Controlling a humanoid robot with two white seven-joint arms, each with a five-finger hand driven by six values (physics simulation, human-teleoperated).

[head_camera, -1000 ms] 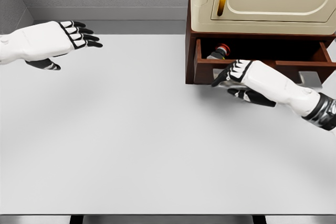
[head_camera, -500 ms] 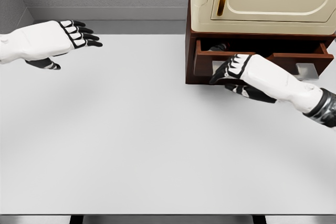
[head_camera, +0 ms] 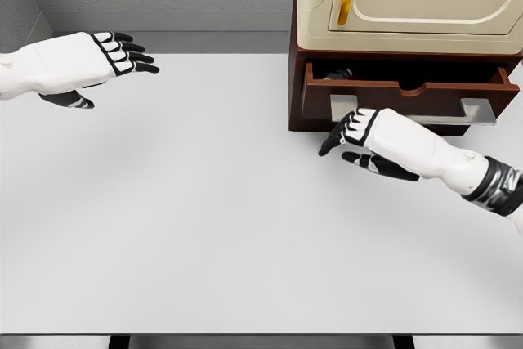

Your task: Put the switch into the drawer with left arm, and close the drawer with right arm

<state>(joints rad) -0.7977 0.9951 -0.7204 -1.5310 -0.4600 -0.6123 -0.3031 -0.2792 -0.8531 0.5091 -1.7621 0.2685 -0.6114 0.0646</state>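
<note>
Drawer [head_camera: 400, 91] nearly closed; dark item inside, possibly the switch [head_camera: 339, 74]. Right hand [head_camera: 357, 135] just before drawer front, fingers loosely extended, empty. Left hand [head_camera: 86, 63] far left, spread, empty.

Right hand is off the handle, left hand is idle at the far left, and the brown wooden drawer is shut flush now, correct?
Not flush. The head view shows the brown wooden drawer ajar, with a dark gap above its front. The right hand is off the silver handle, and the left hand idles far left.

You've got the dark wooden drawer [head_camera: 400, 91] open only a crack, the switch [head_camera: 339, 74] barely showing at its back-left corner.
</note>
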